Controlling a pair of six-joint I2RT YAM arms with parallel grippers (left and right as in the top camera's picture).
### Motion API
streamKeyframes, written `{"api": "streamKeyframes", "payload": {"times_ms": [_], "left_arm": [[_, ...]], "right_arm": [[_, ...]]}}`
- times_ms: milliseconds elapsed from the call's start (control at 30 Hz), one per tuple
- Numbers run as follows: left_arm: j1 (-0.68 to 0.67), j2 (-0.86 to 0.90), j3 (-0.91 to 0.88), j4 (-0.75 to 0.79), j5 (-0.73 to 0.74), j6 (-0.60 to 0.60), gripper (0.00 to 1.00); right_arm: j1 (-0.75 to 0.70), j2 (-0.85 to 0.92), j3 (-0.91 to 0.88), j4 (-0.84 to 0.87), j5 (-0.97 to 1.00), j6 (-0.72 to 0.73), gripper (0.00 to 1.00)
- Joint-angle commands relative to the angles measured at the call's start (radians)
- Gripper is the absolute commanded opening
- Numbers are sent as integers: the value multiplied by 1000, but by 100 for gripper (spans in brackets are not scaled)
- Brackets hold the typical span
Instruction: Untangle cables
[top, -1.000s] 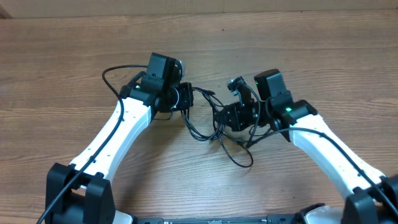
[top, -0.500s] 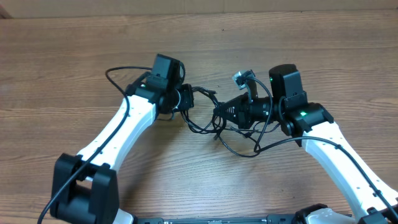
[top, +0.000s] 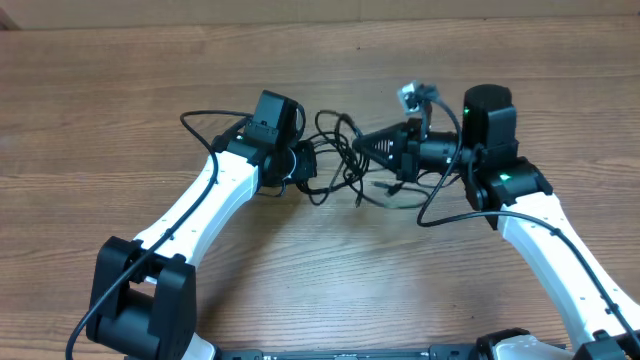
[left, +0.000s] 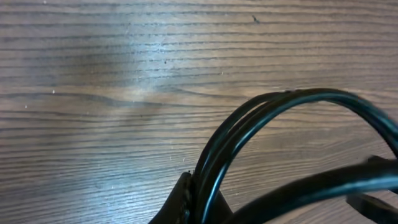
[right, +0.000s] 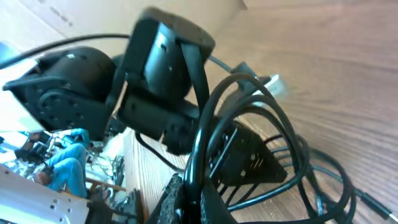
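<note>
left claw (top: 306, 164) pinched tight on a strand of the cables (top: 340, 160), no gap visible between its jaws. right claw (top: 388, 150) likewise clamped narrow on the same tangle from the opposite side, pointing toward the left claw. cables bunched between the two claws, near the middle of the table (top: 100, 100), a little closer to its far edge than to its near edge; loose loops spilling toward the near edge, one blurred strand end just below the right claw.

from the left wrist: left claw (left: 185, 205) barely showing at the bottom of the view, with several thin black cables (left: 267, 115) rising out of it side by side and arching to the right above the wood grain of the table (left: 93, 74).

from the right wrist: right claw (right: 186, 199) closed on cables (right: 249, 124) that loop upward and outward in several overlapping rings, the left arm (right: 161, 68) just behind them. hard to tell whether the lowest loops touch the table.
</note>
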Motion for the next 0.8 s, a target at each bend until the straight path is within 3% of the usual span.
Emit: {"api": "streamKeyframes", "payload": {"times_ms": [0,233,367,433,633,767], "left_arm": [[-3,12,13,-17,-16,-6,4],[-3,12,13,-11,-22,-6,5],[-2,12,13,-14,-60,-6,4],[-2,12,13,-18,-92,-19,4],[-3,12,13,-87,-182,-285,4],[-3,12,13,-101,-142,-284,4]], "right_arm": [[-27,-28,33,26,-13,34,4],[-27,-28,33,-93,182,34,4],[-27,-27,33,-91,195,56,4],[-27,-28,33,-64,213,116,4],[-27,-28,33,55,397,398,4],[-27,-28,33,94,574,557,4]]}}
